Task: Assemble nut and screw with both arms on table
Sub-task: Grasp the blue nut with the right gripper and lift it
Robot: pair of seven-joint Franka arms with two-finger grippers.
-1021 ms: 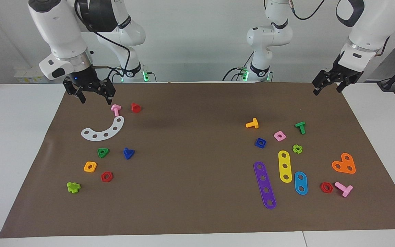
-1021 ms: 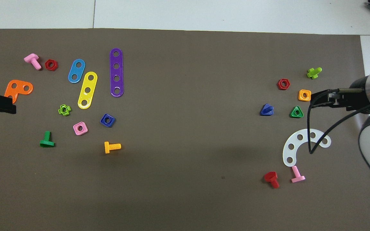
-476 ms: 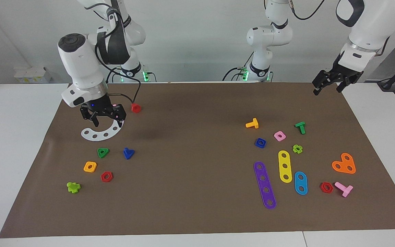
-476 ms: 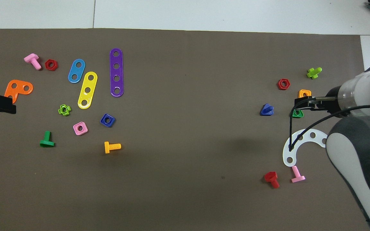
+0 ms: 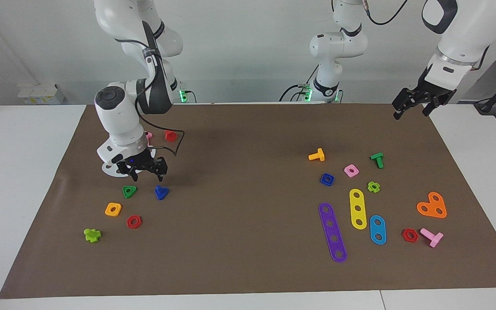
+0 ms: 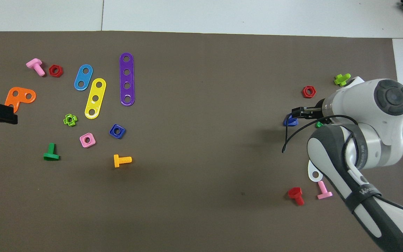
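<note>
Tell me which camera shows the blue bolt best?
The facing view: the screw sits in full sight on the mat, just clear of the right gripper above it. In the overhead view the gripper covers most of it, leaving only a blue edge.

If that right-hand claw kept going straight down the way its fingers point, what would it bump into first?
Probably the screw: the right gripper hangs open, fingers pointing down, above the mat between it and the green triangular nut. Depth is unclear, so it might meet bare mat instead.
</note>
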